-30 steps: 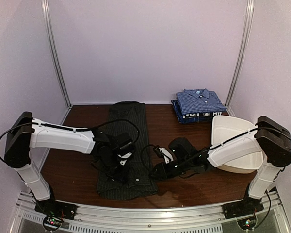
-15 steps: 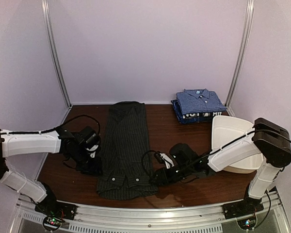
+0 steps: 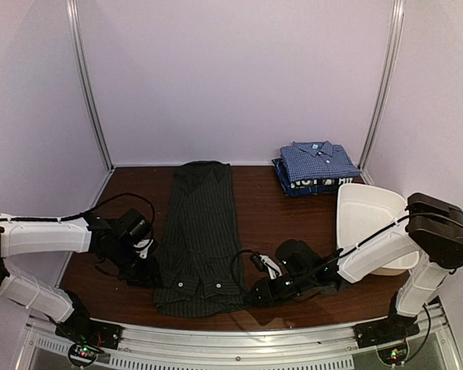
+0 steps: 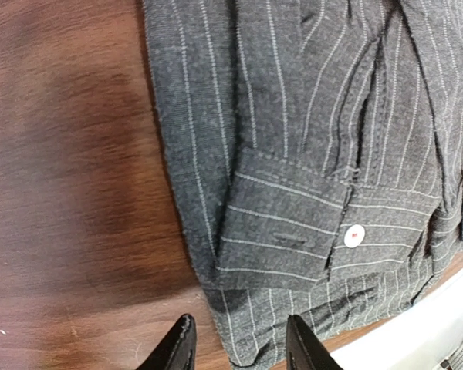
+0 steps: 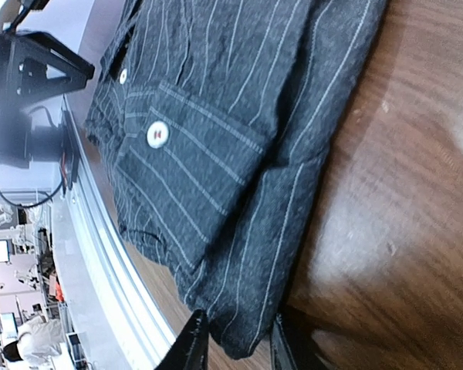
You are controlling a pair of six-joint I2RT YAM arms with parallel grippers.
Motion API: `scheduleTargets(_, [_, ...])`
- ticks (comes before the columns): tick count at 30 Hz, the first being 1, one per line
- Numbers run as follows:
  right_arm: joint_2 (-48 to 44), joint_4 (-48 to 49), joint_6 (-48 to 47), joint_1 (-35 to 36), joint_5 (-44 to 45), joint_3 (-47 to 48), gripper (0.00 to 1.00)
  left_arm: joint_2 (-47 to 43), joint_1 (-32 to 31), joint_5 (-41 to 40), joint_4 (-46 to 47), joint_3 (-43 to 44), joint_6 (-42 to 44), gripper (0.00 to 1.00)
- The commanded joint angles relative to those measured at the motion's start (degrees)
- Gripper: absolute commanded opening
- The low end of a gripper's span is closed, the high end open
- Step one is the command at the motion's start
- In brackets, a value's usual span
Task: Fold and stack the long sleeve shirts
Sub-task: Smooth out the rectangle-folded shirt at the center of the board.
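Note:
The dark charcoal pinstriped shirt point(image 3: 201, 231) lies as a long narrow strip from the back to the near edge of the table, sleeves folded in. My left gripper point(image 3: 148, 270) sits low at its near left edge. In the left wrist view point(image 4: 239, 351) the jaws are open, with the shirt point(image 4: 293, 154) hem edge between the fingertips. My right gripper point(image 3: 256, 293) is at the near right corner. In the right wrist view point(image 5: 239, 343) it is open, astride the shirt point(image 5: 216, 116) corner. The blue checked shirt point(image 3: 318, 160) lies folded on the folded navy shirt point(image 3: 312, 183) at the back right.
A white oblong tub point(image 3: 370, 223) stands at the right, behind my right arm. The metal rail point(image 3: 239, 339) runs along the near table edge, just past the shirt's hem. Bare brown tabletop point(image 3: 270, 208) lies between the shirt and the tub.
My left gripper moved off the top of the shirt to its near left edge and lowered. My right gripper slid nearer and slightly rightwards to the shirt's near right corner.

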Motion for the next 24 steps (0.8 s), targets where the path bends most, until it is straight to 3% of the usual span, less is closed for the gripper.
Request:
scheduleTargets(1, [-1.09,-1.92,1.30,1.32,0.92,-0.94,0.25,-0.80,0.46,1.44,2.63,-0.15,0.31,0.41])
scheduleTargets(7, [-0.71,-2.32,2.10,2.65,0.91,0.49,0.06,-0.74,0.50,1.94,3.10,-0.32,0.73,0.41])
scheduleTargets(15, [-0.33,-2.83,3.39,5.94,0.66,1.43,0.05,0.25,0.46,2.61,3.06,0.67,1.92,0.40])
scheduleTargets(20, [-0.57,-2.81,3.75,6.31,0.82,1.23,0.07,0.32,0.46,2.81,2.87,1.22,2.50,0.40])
scheduleTargets(24, [-2.55,-4.51,3.36,6.08,3.47,1.14,0.24,-0.12,0.46,-0.55,0.64,0.91,2.14,0.41])
